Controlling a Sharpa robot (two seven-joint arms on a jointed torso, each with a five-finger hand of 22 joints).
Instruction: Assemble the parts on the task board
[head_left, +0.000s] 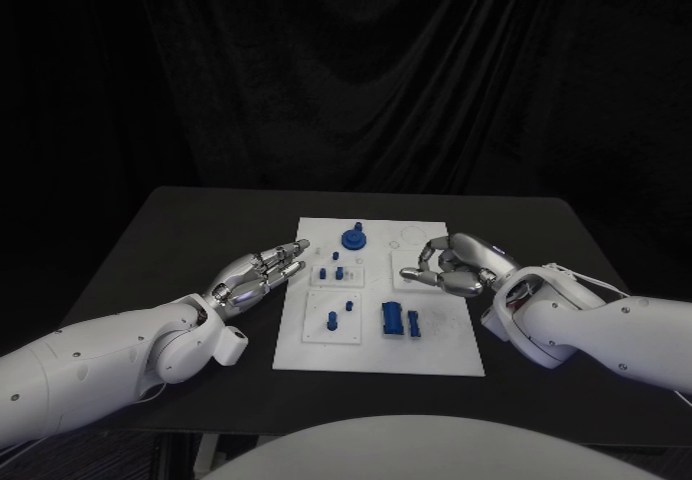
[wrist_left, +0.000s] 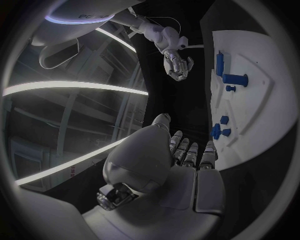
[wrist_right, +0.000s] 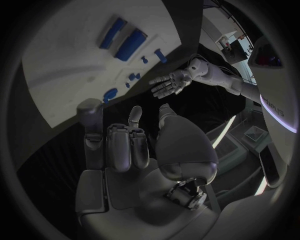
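Observation:
The white task board (head_left: 433, 350) lies in the middle of the black table. A round blue knob (head_left: 353, 238) stands at its far end. Small blue pegs (head_left: 335, 270) stand left of centre, and a thick blue block (head_left: 392, 319) lies beside a slim blue bar (head_left: 415, 323) near the front. My left hand (head_left: 267, 272) is at the board's left edge with fingers stretched out and apart, holding nothing. My right hand (head_left: 454, 265) hovers over the board's right part with its fingers curled in; nothing shows in them. The right wrist view has the block (wrist_right: 129, 44) beyond my right hand (wrist_right: 125, 145).
Bare black tabletop (head_left: 159, 250) surrounds the board on all sides, and a dark curtain hangs behind the table. The left wrist view shows the board (wrist_left: 250, 100) past my left hand (wrist_left: 181, 155), with the right hand (wrist_left: 178, 65) across from it.

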